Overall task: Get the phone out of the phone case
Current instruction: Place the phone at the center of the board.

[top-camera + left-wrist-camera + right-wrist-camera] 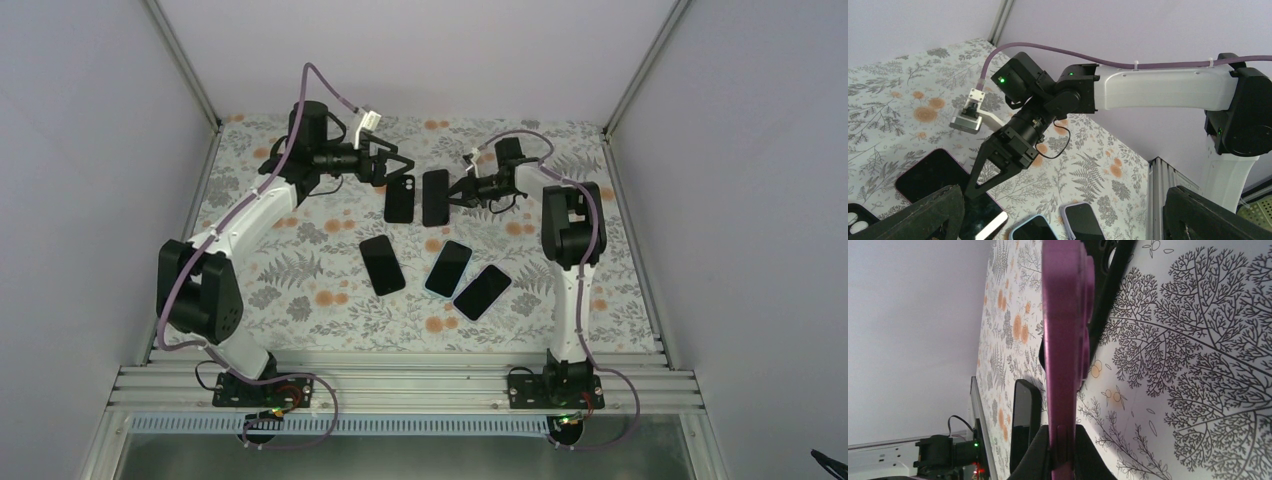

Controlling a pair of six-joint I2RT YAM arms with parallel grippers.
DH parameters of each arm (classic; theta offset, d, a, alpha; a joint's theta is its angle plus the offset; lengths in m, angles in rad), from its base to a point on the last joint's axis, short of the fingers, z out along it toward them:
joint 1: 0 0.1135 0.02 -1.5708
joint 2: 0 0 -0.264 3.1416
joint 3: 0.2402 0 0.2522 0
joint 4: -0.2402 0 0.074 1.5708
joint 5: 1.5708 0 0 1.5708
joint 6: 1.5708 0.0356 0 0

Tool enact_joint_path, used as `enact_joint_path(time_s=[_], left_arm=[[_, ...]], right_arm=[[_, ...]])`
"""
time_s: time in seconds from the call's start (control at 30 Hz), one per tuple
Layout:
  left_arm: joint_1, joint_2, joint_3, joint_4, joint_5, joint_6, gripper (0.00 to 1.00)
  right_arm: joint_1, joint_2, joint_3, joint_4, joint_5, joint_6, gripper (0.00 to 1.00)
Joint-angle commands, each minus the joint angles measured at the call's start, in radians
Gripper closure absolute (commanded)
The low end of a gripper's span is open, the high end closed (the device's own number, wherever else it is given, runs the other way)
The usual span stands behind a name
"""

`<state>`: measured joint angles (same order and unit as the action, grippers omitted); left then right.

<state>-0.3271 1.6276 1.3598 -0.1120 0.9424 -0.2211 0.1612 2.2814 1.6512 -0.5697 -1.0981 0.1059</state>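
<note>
A purple phone [1064, 335] is seen edge-on in the right wrist view, and my right gripper [1063, 442] is shut on its edge. In the top view this phone [436, 197] is dark, with the right gripper [458, 190] at its right side. Just left of it lies a black phone case [399, 198] with a camera cutout. My left gripper [392, 165] is open above the case's far end. In the left wrist view its fingers [923, 217] stand wide apart and hold nothing, with the held phone [938, 175] below.
Three more phones lie on the floral mat nearer the arm bases: a black one [382, 264], one in a light blue case [448, 268] and one in a lilac case [483, 291]. Walls enclose the back and both sides.
</note>
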Motion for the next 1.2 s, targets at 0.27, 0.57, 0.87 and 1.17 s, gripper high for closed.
enact_joint_path(time_s=[0.27, 0.57, 0.87, 1.17], left_arm=[[0.006, 0.039, 0.038, 0.004, 0.007, -0.002, 0.00], [0.005, 0.053, 0.036, 0.008, 0.009, -0.012, 0.00], [0.008, 0.064, 0.036, 0.014, 0.011, -0.021, 0.00], [0.009, 0.066, 0.030, 0.017, 0.011, -0.025, 0.00]], right_arm=[[-0.019, 0.127, 0.102, 0.048, -0.172, 0.156, 0.92], [-0.032, 0.192, 0.147, 0.082, -0.198, 0.222, 0.88], [-0.030, 0.216, 0.132, 0.173, -0.224, 0.325, 0.87], [-0.014, 0.203, 0.079, 0.268, -0.225, 0.415, 0.87]])
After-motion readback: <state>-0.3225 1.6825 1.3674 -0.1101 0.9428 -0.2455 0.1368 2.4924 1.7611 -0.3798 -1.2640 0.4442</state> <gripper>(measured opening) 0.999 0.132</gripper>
